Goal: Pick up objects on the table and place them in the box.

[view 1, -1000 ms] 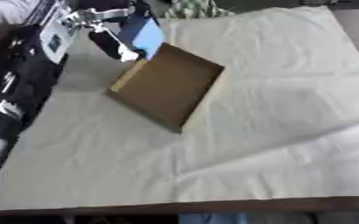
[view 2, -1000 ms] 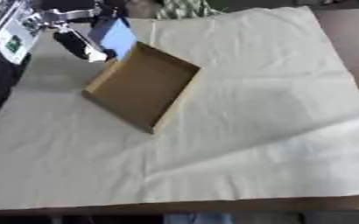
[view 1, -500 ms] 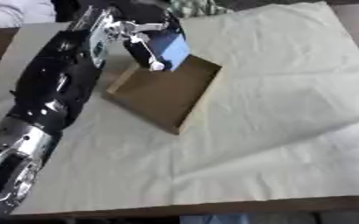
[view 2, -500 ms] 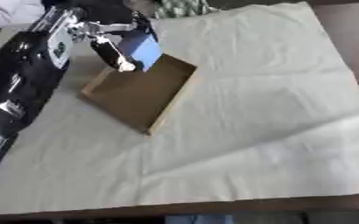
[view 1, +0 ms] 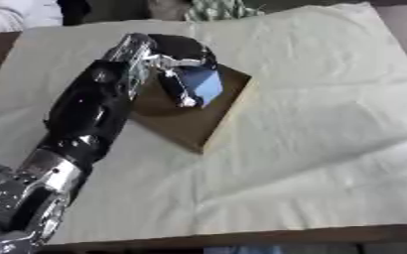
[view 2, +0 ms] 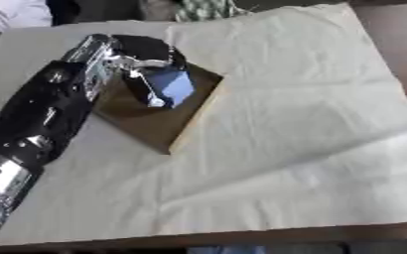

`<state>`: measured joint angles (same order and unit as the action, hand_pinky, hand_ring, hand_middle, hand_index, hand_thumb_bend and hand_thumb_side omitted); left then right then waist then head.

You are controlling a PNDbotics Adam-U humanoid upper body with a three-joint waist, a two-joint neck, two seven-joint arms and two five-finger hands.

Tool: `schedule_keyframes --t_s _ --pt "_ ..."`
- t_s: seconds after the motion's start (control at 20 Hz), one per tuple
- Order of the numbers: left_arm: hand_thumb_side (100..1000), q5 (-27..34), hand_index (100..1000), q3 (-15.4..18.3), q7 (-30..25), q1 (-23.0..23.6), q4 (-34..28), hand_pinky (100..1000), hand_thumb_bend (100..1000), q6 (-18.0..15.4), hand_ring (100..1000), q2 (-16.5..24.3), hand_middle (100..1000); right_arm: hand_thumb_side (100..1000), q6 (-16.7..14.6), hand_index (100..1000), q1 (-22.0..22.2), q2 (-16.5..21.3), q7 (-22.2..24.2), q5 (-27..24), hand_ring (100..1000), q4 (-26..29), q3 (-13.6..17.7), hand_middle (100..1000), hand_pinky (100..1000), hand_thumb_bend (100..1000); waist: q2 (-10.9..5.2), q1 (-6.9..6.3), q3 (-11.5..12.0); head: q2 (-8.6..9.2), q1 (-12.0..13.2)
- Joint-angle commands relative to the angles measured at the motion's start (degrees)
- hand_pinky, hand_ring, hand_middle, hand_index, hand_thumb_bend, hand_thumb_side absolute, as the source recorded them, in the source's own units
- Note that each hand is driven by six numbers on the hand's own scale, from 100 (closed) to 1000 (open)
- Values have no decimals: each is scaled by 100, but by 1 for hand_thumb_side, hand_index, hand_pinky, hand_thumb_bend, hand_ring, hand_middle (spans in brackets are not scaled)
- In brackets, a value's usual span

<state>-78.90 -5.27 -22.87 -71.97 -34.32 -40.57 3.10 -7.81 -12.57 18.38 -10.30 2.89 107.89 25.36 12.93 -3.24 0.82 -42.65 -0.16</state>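
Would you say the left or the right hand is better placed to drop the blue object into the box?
The left. The left hand is curled round the blue object directly over the cardboard box, so it probably only needs to let go. The right hand shows in neither view.

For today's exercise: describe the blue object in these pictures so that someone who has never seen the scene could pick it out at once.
Start at the pale cloth covering the table, then find the shallow brown cardboard box lying left of its middle. Over that box the robot's black left hand holds the blue object in its curled fingers. It is the only blue thing among pale cloth, brown box and black arm.
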Motion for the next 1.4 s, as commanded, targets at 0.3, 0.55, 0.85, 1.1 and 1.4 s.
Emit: schedule_keyframes --t_s 0.3,0.55,0.85,1.1,1.4 --pt "310 -581 828 48 -658 -63 -211 718 100 -489 870 9 844 585 -34 811 -41 93 39 -62 731 83 21 609 685 100 -66 58 17 34 26" --pt "522 -848 869 26 -542 -19 -476 863 100 -599 950 -21 867 585 -43 811 -40 93 48 -75 730 66 18 608 683 100 -62 68 21 38 4" --pt "833 -728 892 57 -659 -32 -551 950 100 -798 1000 -36 898 586 -41 811 -38 90 62 -86 730 58 16 608 682 100 -74 60 35 17 -25" --pt "796 -716 893 50 -764 -40 -738 1000 118 -841 1000 -21 924 587 -31 811 -37 84 64 -90 730 54 17 608 681 100 -92 65 49 23 -29" --pt "527 -904 884 -15 -698 -39 -831 1000 300 -817 1000 28 952 588 -27 811 -30 74 69 -102 730 33 23 607 679 100 -94 72 75 13 -35"
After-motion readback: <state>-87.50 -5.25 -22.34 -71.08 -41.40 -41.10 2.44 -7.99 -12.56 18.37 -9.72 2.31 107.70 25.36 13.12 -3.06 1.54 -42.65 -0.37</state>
